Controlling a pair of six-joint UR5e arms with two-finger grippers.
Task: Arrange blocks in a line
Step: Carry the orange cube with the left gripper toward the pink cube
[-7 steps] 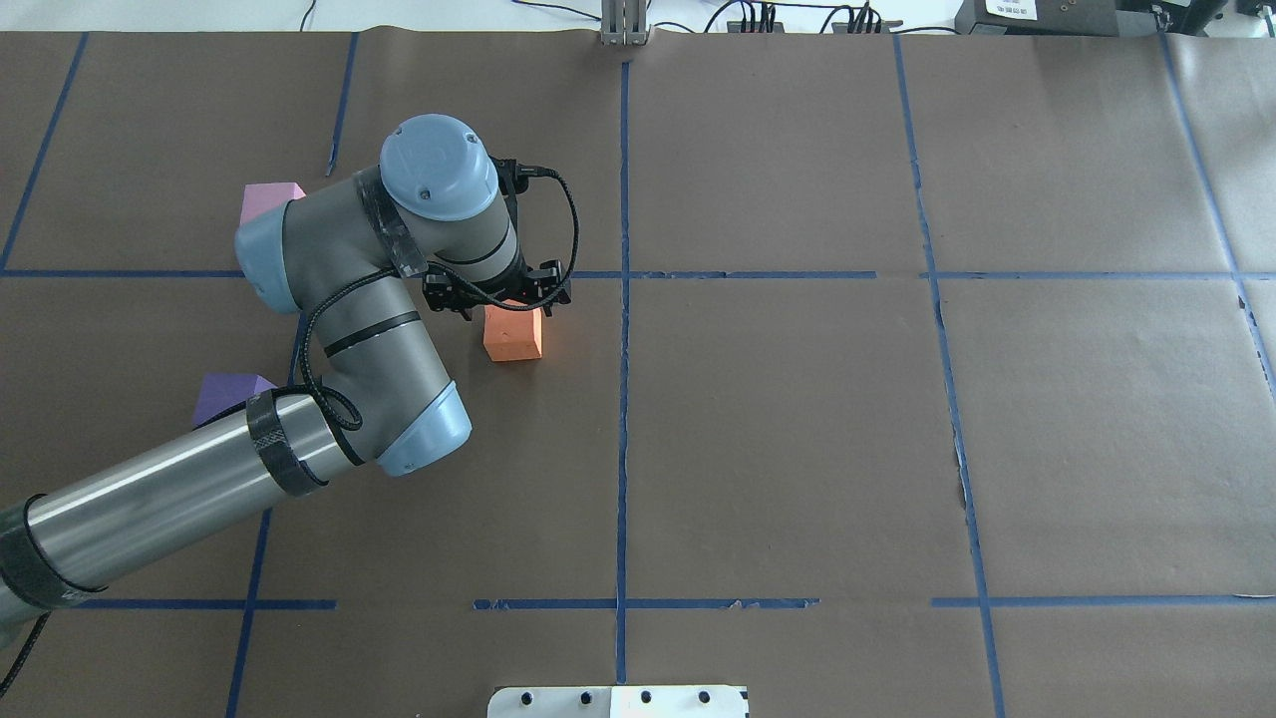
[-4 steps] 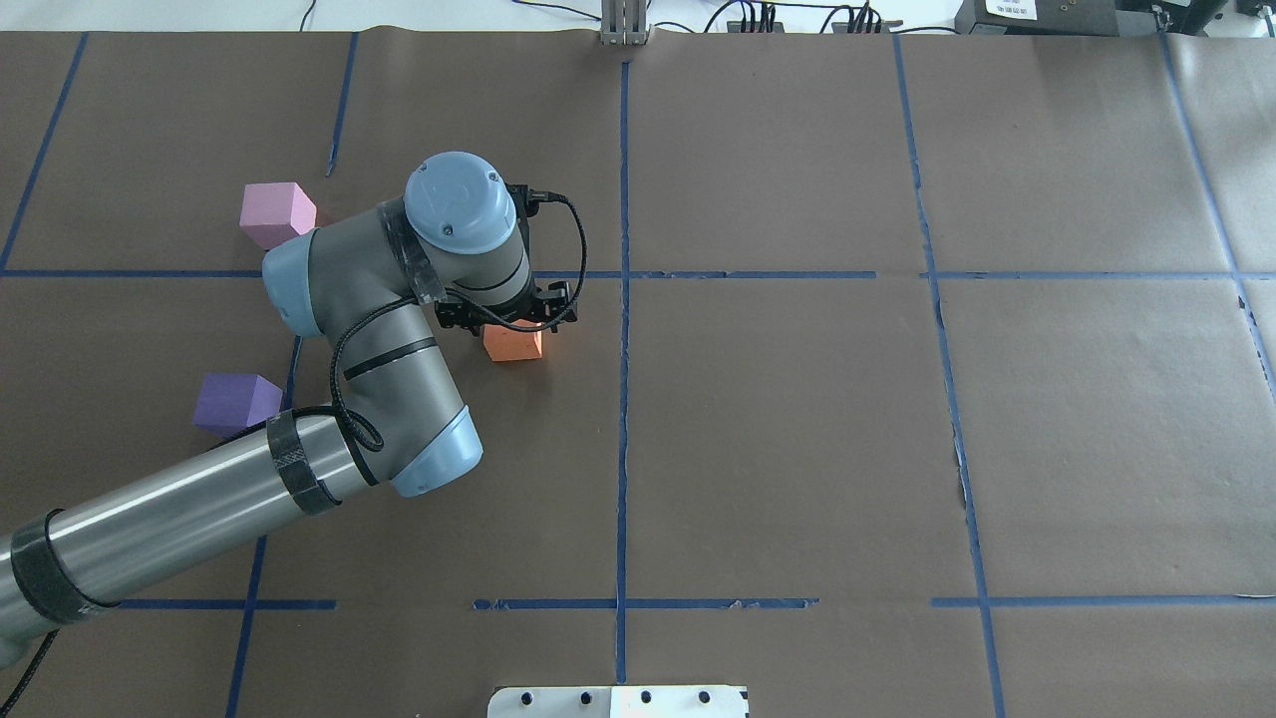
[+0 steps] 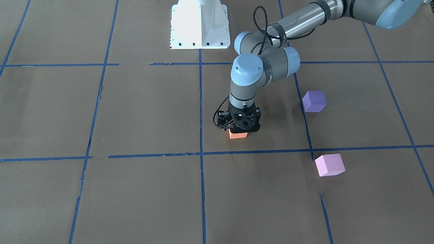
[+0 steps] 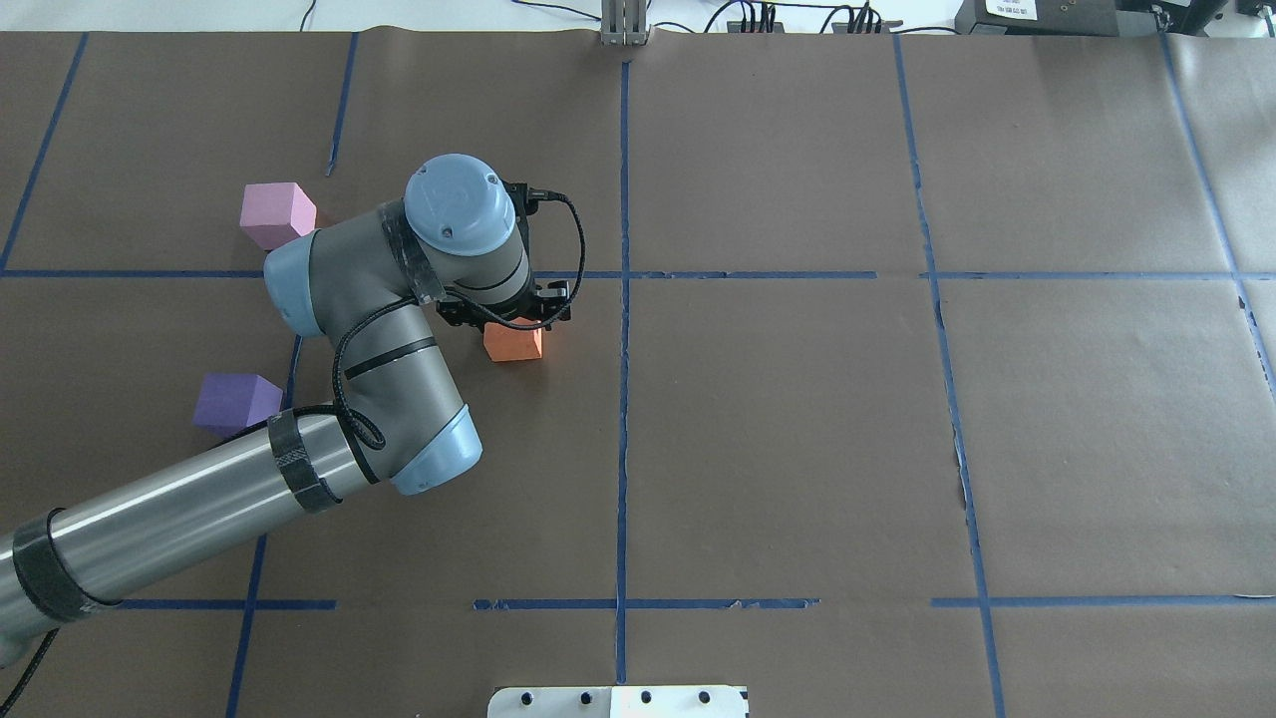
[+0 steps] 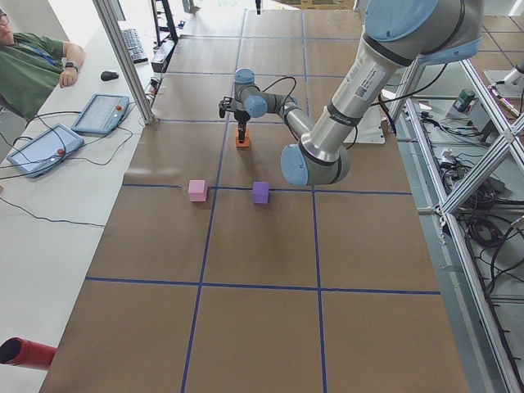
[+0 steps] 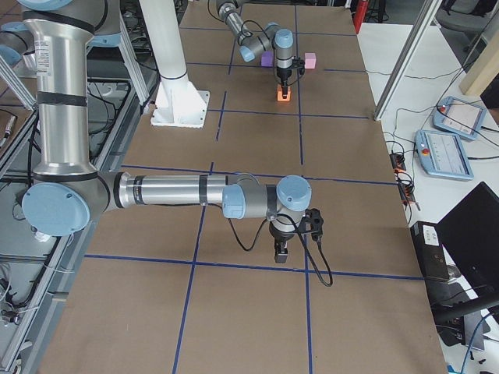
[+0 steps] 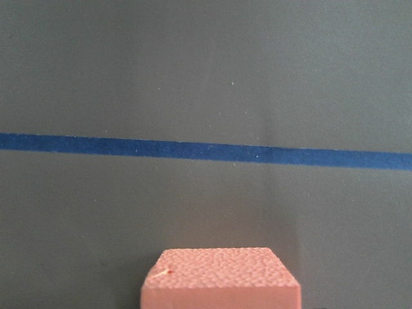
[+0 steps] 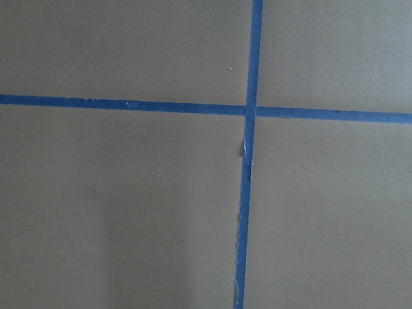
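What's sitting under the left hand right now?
The orange block, resting on the brown paper. Only its lower edge shows in the front view; the left hand covers its top, so whether it grips the block cannot be seen.

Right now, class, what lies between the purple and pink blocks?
Between purple block and pink block: only brown paper crossed by blue tape, per the front-facing view.

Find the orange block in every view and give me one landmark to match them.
Front-facing: orange block just right of centre.
Overhead: left of centre.
Exterior left: upper middle, far down the table.
Exterior right: top middle, far away.
Left wrist: bottom centre, close up.
Right wrist: not in view.
Landmark: the purple block, visible in all four exterior views.
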